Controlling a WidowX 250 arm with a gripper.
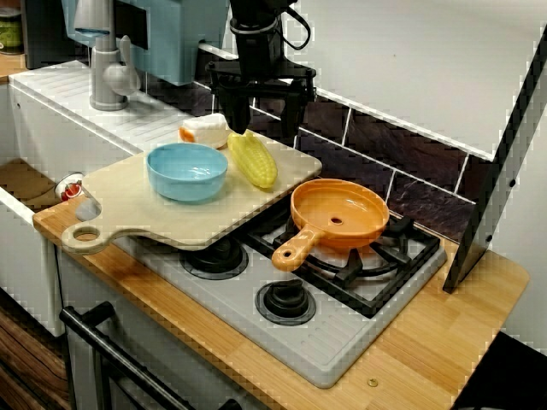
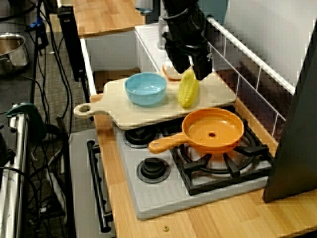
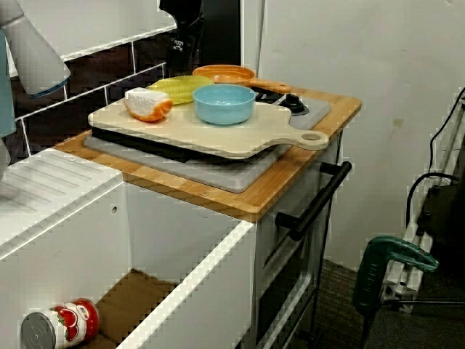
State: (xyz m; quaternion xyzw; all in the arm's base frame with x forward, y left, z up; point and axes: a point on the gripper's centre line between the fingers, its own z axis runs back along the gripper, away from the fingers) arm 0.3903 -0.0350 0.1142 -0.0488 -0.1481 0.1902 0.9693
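Note:
In the view from the front of the stove, my black gripper point(image 1: 264, 120) hangs open over the far end of a yellow corn cob point(image 1: 253, 160). The view from the side shows the gripper point(image 2: 189, 67) with its fingers spread on either side of the corn cob point(image 2: 187, 89) tip, not closed on it. The corn lies on a pale cutting board point(image 1: 120, 205) beside a light blue bowl point(image 1: 187, 169). A white and orange food piece point(image 1: 205, 130) sits at the board's back corner. In the view from the sink side, the corn point(image 3: 178, 89) lies behind the bowl point(image 3: 224, 103).
An orange pan point(image 1: 339, 213) rests on the right burner grate, its handle pointing forward. The board overhangs the grey stove point(image 1: 325, 325) on the wooden counter. A faucet point(image 1: 107, 77) stands at the left, a tomato can point(image 3: 62, 326) lies in the sink, and a dark tiled wall runs close behind the gripper.

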